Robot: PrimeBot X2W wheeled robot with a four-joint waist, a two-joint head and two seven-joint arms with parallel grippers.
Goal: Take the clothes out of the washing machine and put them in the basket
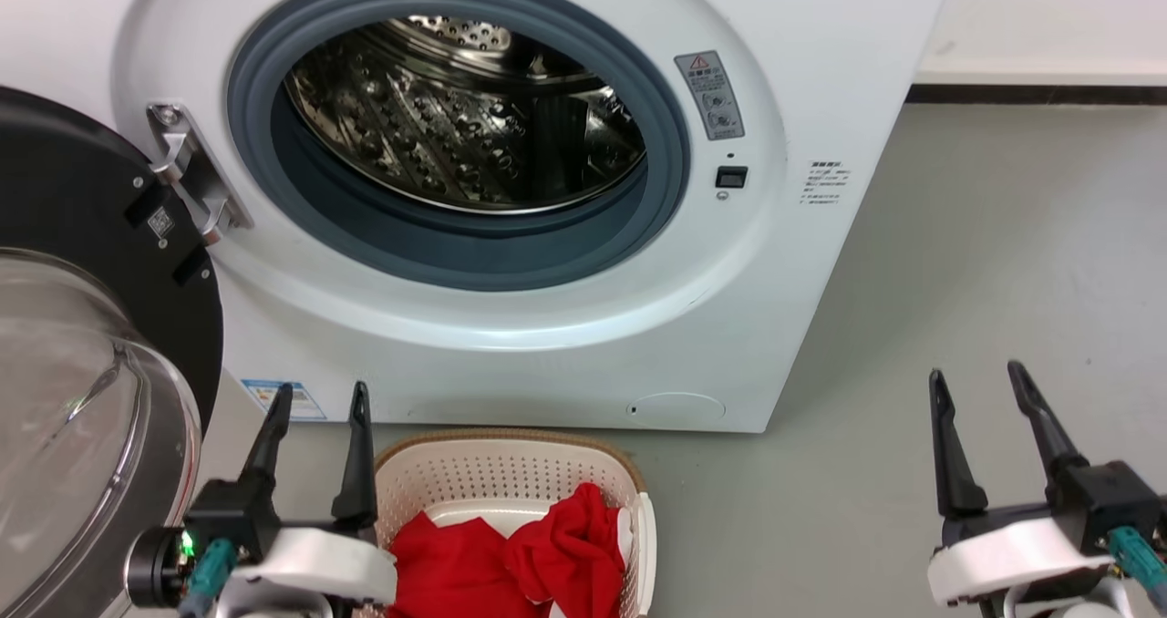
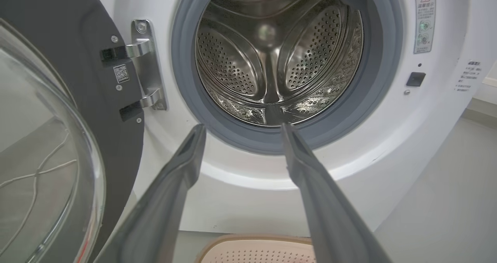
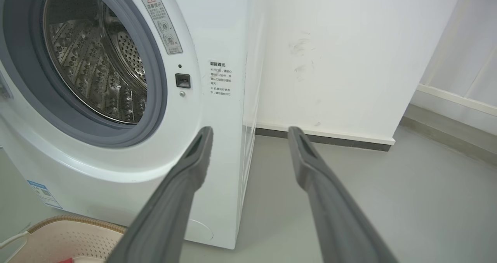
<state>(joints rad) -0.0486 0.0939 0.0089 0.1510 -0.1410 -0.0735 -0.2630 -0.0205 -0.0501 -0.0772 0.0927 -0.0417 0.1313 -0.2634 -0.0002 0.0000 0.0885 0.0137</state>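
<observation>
**A:** Whereabouts of the clothes?
**B:** Heaped in the basket, on the floor right in front of the washing machine.
**A:** And the left gripper, right gripper?
**B:** Both spread wide. Left just beside the basket, right well off to the side.

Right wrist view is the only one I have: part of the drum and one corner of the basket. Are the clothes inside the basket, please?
Observer: Yes. In the head view the red clothes lie inside the basket, heaped toward its near side.
Operator: Is there any fabric in the drum?
Observer: The left wrist view looks straight into the washing machine. As far as that view reaches, its drum is bare steel with no fabric in it.
</observation>
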